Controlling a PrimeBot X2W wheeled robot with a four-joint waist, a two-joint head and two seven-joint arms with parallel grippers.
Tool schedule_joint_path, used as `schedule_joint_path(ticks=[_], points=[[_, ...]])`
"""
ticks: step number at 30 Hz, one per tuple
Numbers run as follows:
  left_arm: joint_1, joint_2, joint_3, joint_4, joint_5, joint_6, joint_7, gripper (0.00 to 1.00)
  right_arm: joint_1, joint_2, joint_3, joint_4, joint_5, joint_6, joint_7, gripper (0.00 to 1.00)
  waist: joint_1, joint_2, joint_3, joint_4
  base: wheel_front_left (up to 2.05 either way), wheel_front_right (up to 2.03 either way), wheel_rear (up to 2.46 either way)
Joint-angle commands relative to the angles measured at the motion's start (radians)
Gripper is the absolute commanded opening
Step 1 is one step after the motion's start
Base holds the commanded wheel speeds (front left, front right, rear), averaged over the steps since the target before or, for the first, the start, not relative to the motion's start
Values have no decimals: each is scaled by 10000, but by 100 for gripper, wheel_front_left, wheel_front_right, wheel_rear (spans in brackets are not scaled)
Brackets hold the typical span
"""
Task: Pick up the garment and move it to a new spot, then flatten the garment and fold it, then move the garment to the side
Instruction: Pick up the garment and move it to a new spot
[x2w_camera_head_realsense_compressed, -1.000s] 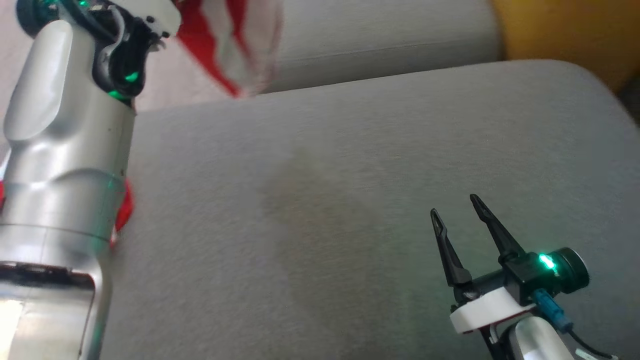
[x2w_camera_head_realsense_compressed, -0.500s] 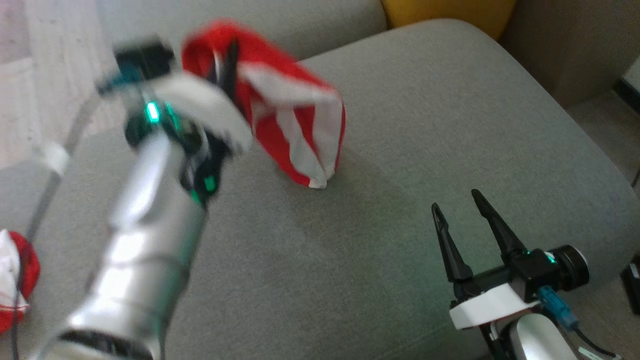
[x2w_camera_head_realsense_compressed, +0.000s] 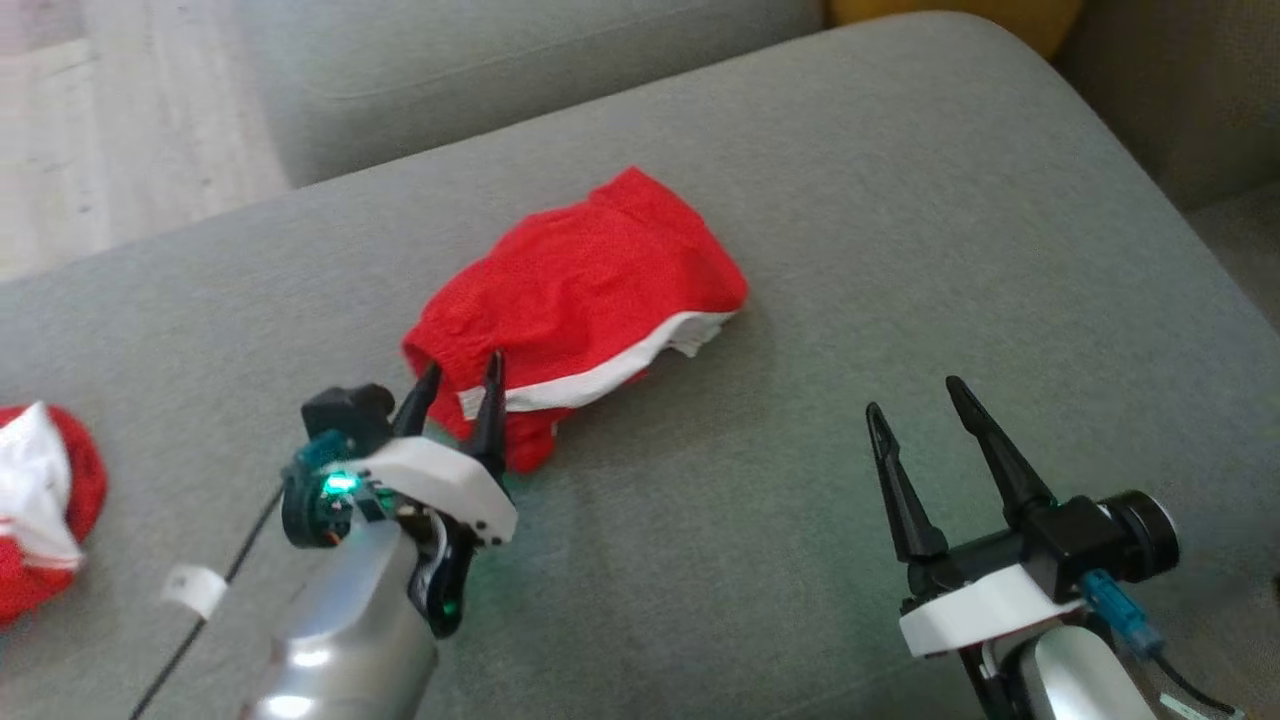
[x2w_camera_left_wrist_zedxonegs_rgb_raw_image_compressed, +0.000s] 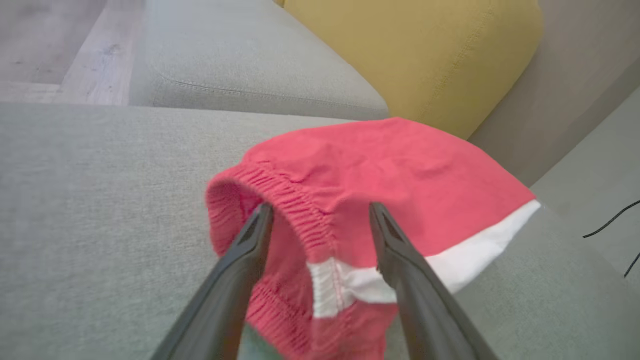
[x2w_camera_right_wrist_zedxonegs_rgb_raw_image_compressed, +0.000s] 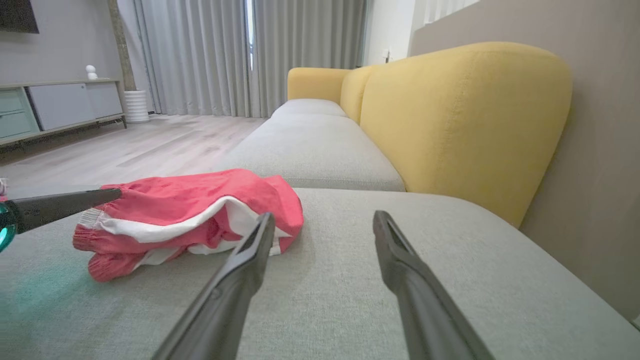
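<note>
Garment (x2w_camera_head_realsense_compressed: 580, 290): lower folds hidden beneath itself. Red, white trim, crumpled. My left gripper (x2w_camera_head_realsense_compressed: 463, 362) and right gripper (x2w_camera_head_realsense_compressed: 912, 396): fingers apart.

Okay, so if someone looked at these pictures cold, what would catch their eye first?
The bright red garment with white trim, lying rumpled mid-cushion on the grey sofa. The left gripper stands open right at its elastic waistband end, while the right gripper hangs open, apart, to the right. Behind is a yellow backrest.
</note>
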Motion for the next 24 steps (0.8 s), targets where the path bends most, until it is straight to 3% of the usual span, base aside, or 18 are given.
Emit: schedule_joint_path(ticks=[1,6,10,14,18,24], points=[[-139,114,139,-217,158,-46,-301,100,-237,48,192,-280,41,75,-105,100,-1,-1,-213,384,0,0,0],[435,73,0,-814,927,676,-774,100,-28,48,121,-285,112,75,-105,100,-1,-1,-609,1297,0,0,0],[1394,185,746,-2807,2012,1700,-788,100,168,48,55,-277,214,75,-105,100,-1,-1,-930,2048,0,0,0],[2802,262,1506,-4884,3142,2374,-790,100,375,48,-142,-275,424,75,-105,100,-1,-1,-1254,2690,0,0,0],[4246,248,2169,-6659,3948,2652,-791,100,539,49,-259,-288,534,75,-105,100,-1,-1,-1516,3061,0,0,0],[6320,131,2769,-8605,4690,2723,-792,100,993,49,-434,-382,647,75,-105,100,-1,-1,-1837,3290,0,0,0]])
